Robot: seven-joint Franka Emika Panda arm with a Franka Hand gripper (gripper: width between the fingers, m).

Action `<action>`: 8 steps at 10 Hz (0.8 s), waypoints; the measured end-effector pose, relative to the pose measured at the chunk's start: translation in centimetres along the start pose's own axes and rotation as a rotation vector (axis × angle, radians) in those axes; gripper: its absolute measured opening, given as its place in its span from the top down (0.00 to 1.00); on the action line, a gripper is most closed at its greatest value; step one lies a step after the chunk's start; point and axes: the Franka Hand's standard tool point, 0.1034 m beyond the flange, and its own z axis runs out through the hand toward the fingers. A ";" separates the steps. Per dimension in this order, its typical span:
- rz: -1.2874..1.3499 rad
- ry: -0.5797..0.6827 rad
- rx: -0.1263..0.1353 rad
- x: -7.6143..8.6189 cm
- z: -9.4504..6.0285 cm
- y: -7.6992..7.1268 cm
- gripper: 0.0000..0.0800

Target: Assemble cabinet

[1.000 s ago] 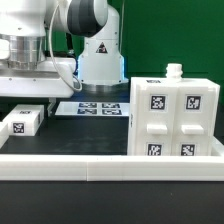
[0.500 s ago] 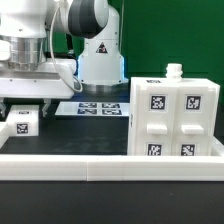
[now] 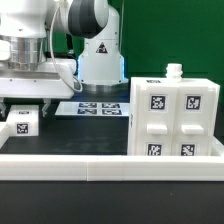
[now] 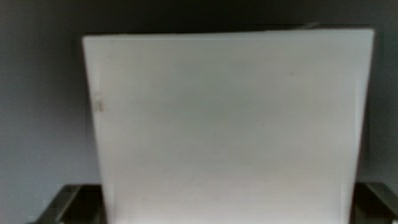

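The cabinet (image 3: 172, 118), a large white box with tagged panels on its front, stands at the exterior view's right. A small white tagged block (image 3: 21, 124) lies at the exterior view's left. My gripper (image 3: 24, 108) is down over this block. In the wrist view the block (image 4: 222, 110) fills the picture as a plain white face. My gripper (image 4: 228, 208) has a dark finger against each side of it, with no gap showing. The jaws look shut on the block, which rests on the black table.
The marker board (image 3: 95, 108) lies flat on the table between the block and the cabinet, in front of the robot base (image 3: 100, 60). A white rail (image 3: 110, 165) runs across the table. A small white knob (image 3: 174, 70) sticks up from the cabinet's top.
The gripper closed on the small white block during the first half second. It has held still since; the cabinet has not moved.
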 end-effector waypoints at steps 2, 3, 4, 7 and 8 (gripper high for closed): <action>-0.003 0.017 0.029 0.8 -3.4 -1.9 0.30; 0.013 0.022 0.045 1.2 -5.0 -3.0 0.30; 0.022 0.035 0.059 1.9 -6.9 -3.9 0.30; 0.126 0.058 0.072 4.8 -12.5 -8.3 0.29; 0.154 0.055 0.068 5.7 -13.8 -10.0 0.29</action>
